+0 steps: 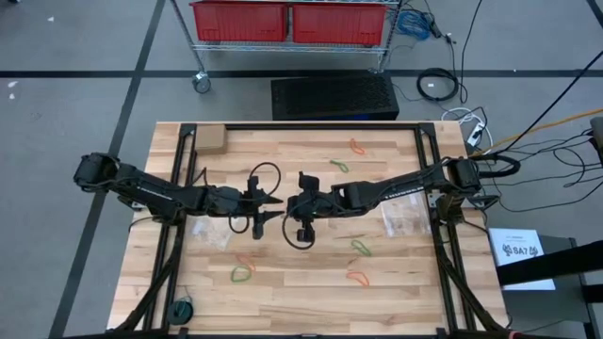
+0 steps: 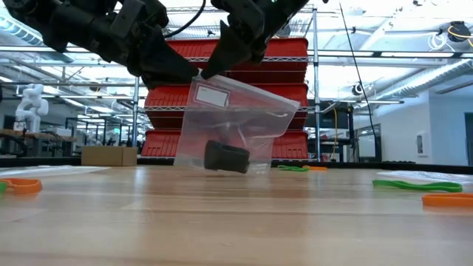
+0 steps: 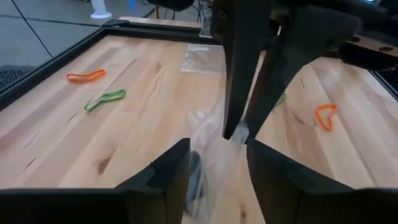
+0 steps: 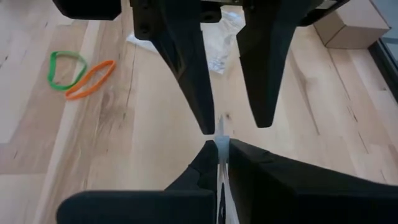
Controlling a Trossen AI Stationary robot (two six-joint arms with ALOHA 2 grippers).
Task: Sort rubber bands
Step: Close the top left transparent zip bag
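At table centre, the right gripper (image 2: pixel 222 63), fingers pinched on the bag (image 2: pixel 236 125), held it hanging at 12 o'clock, apparently for loading rubber bands (image 2: pixel 225 157), while the left gripper (image 1: pixel 271 209) stood open.

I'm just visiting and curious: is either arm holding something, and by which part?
Yes. The right gripper pinches the clear bag by its top edge. The left gripper is open beside it.
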